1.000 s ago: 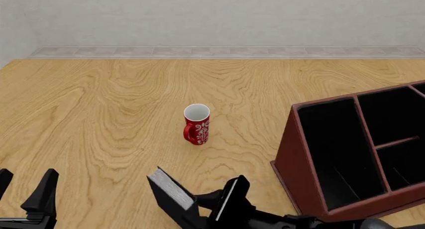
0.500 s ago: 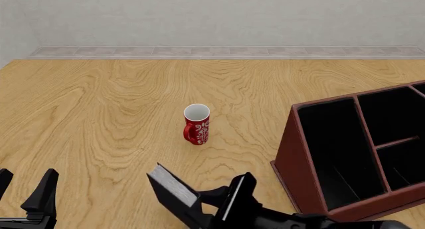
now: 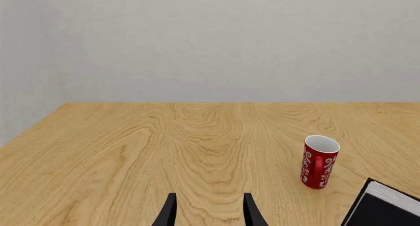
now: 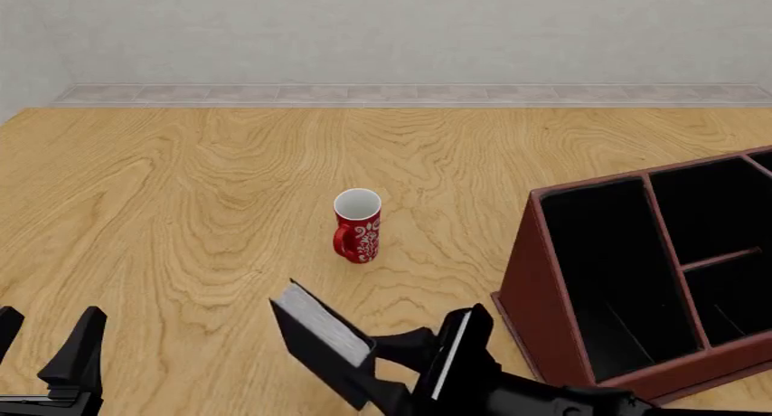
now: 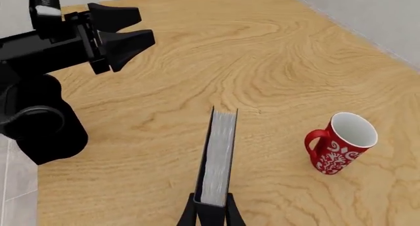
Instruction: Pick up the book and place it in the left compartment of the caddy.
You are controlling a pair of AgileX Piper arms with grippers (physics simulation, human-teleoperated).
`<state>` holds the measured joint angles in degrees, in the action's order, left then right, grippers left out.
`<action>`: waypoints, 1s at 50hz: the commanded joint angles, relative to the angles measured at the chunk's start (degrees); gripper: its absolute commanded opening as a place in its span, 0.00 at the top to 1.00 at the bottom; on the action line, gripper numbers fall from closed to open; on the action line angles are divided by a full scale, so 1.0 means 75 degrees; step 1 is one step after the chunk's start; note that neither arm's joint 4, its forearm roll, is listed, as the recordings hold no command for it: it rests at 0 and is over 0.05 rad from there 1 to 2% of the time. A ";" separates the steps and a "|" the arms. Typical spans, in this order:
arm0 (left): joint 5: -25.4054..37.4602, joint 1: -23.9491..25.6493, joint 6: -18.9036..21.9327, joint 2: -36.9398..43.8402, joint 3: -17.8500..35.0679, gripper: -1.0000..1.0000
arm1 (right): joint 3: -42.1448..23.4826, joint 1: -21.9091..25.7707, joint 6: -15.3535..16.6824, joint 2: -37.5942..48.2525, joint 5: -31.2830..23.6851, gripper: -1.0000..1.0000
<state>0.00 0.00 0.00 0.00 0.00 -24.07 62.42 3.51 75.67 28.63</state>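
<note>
The right hand (image 4: 404, 366) reaches in low from the right, its fingers clamped on the book (image 4: 320, 339); the left hand (image 4: 49, 353) rests low, fingers parted

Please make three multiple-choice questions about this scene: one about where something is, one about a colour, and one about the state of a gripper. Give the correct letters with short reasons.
1. Where is the caddy in the front view?
A. right side of the table
B. left side
C. far edge, centre

2. What colour is the mug?
A. blue
B. red with white pattern
C. plain green

3. What is the right gripper doing?
A. open over the mug
B. shut on the book
C. inside the caddy

Answers:
1. A, its red-brown wall stands at right.
2. B, red outside, white inside.
3. B, the fingers clamp the book's lower edge, seen in the right wrist view.
</note>
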 commanded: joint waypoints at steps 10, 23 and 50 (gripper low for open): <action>0.0000 0.0000 0.0000 0.0000 0.0000 0.00 | 0.0070 -0.0080 0.0021 -0.1130 -0.0435 1.00; 0.0000 0.0000 0.0000 0.0000 0.0000 0.00 | 0.0086 -0.0150 0.0150 -0.1828 -0.0793 1.00; 0.0000 0.0000 0.0000 0.0000 0.0000 0.00 | 0.0009 -0.0316 0.0610 -0.3607 -0.2071 1.00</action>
<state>0.00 0.00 0.00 0.00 0.00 -23.41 60.84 8.12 53.83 16.31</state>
